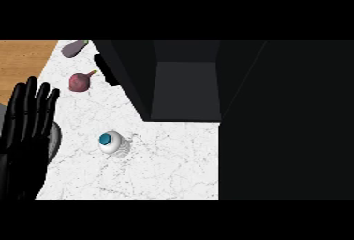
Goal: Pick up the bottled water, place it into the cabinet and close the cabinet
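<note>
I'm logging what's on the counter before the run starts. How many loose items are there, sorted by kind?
Bottled water: 1
Vegetables: 2, a red onion and an eggplant
Total: 3, all lying left of the open cabinet.

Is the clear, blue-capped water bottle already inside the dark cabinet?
No, the clear, blue-capped water bottle stands on the white marble counter, in front of the open dark cabinet.

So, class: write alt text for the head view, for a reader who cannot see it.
A water bottle with a blue cap stands on a white marble counter, in front of an open black cabinet. The robot's left hand rests open at the left edge; a red onion and an eggplant lie farther back.
</note>
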